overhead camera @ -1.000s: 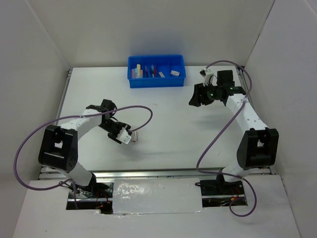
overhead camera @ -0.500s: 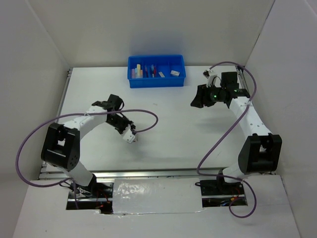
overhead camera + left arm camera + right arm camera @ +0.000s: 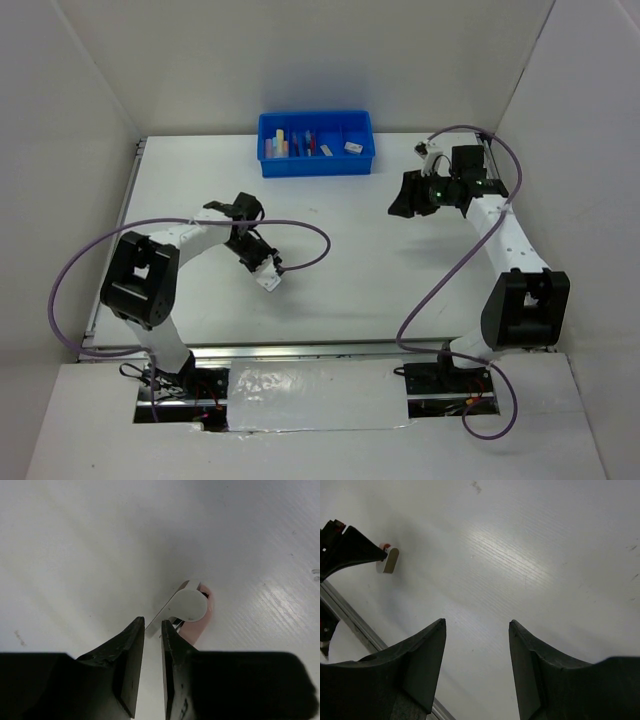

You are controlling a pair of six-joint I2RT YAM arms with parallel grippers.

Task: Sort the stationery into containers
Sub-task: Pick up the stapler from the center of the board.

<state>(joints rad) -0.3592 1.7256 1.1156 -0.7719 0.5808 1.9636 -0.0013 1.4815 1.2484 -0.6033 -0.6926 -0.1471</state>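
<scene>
The blue tray (image 3: 315,168) stands at the back centre. It holds a pale yellow bar (image 3: 281,143), pens (image 3: 306,142) and a small eraser (image 3: 352,147). My left gripper (image 3: 263,273) is low over the table, left of centre. Its jaws are nearly closed on the near end of a small white and pink stapler. In the left wrist view the gripper (image 3: 153,623) has the stapler (image 3: 192,605) sticking out past its tips, with pink under it. The stapler also shows in the right wrist view (image 3: 388,560). My right gripper (image 3: 400,200) is open and empty (image 3: 476,625), raised at the right.
White walls enclose the table on three sides. A purple cable (image 3: 305,230) loops over the table beside the left arm. A metal rail (image 3: 300,350) runs along the near edge and also shows in the right wrist view (image 3: 350,620).
My left arm has swung its forearm and wrist to the right, and the gripper tip with the stapler has shifted slightly right. My right gripper has drifted a little right.
</scene>
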